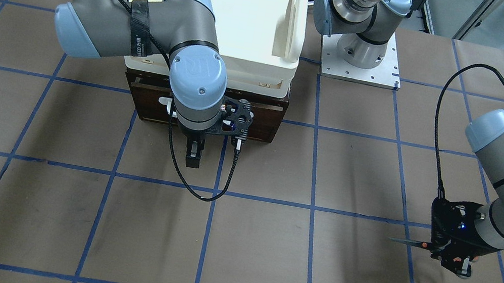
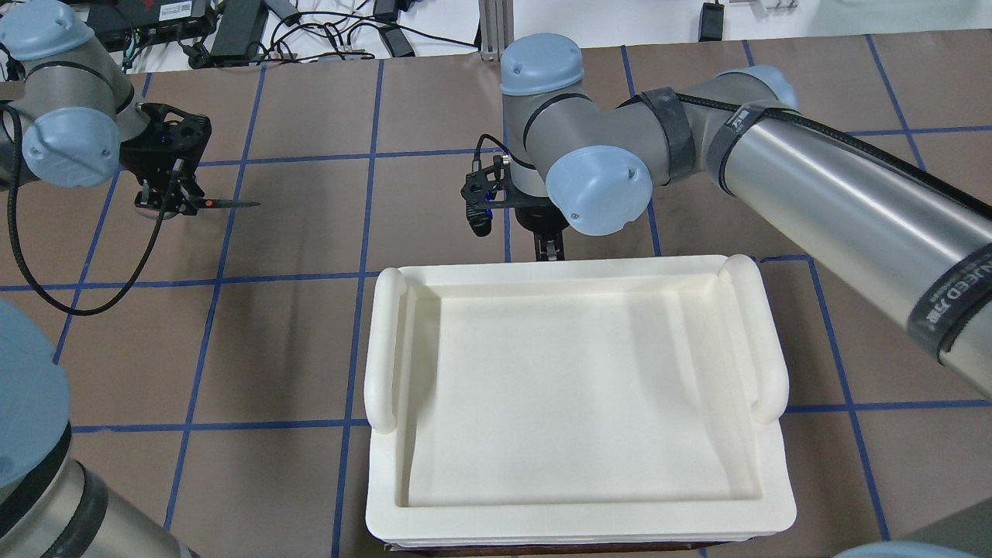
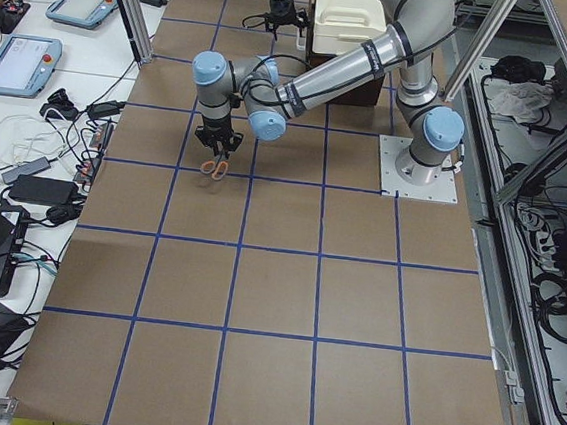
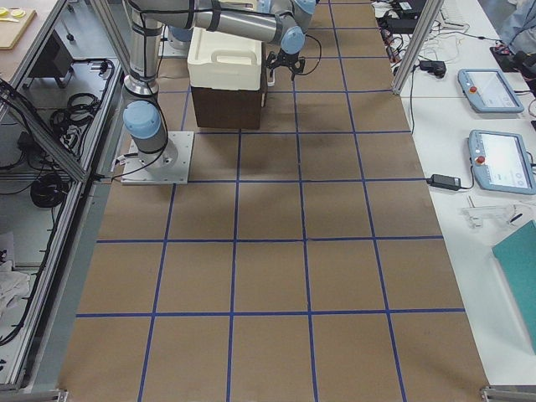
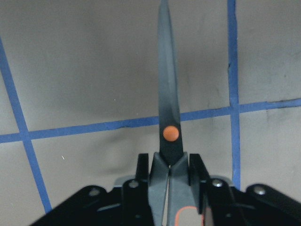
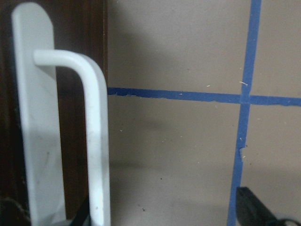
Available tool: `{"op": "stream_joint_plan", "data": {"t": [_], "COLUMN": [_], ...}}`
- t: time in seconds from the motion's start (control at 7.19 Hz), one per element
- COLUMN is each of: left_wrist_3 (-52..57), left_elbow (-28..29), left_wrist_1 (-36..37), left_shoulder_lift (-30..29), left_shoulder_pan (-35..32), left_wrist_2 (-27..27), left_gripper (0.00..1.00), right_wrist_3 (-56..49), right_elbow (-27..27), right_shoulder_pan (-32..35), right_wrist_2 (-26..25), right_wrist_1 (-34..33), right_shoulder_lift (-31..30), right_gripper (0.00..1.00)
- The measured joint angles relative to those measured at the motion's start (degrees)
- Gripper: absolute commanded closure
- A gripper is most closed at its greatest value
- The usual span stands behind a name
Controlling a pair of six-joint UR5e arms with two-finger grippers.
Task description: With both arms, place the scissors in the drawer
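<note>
My left gripper point(image 1: 442, 251) is shut on the scissors point(image 1: 411, 243) by their grey and orange handles and holds them above the table, dark blades level and pointing away. The left wrist view shows the blades closed with the orange pivot dot point(image 5: 170, 133) just ahead of the fingers point(image 5: 197, 169). The dark-brown drawer point(image 1: 260, 121) is shut under the cream bin point(image 1: 233, 10). My right gripper point(image 1: 193, 153) hangs at the drawer front, open. In the right wrist view the white bar handle point(image 6: 96, 141) stands close to one finger, with a wide gap to the other finger point(image 6: 254, 212).
The brown table point(image 1: 263, 256) has a blue tape grid. The left arm's base plate point(image 1: 361, 65) sits beside the bin. A black cable point(image 1: 195, 188) loops down from the right wrist. Tablets and cables lie on side benches point(image 3: 37, 58).
</note>
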Motion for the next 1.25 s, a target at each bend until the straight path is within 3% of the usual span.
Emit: {"op": "stream_joint_plan", "data": {"t": [1.25], "left_wrist_3": [0.0], "left_elbow": [-0.2], "left_wrist_1": [0.0], "left_shoulder_lift": [-0.3], "left_shoulder_pan": [0.0], "left_wrist_2": [-0.3], "left_gripper": [1.00], "right_wrist_3": [-1.0], "right_elbow": [-1.0], "right_shoulder_pan": [-0.6], "right_wrist_2": [0.0], "right_wrist_1": [-6.3], "right_shoulder_lift": [0.6], "right_gripper": [0.00]}}
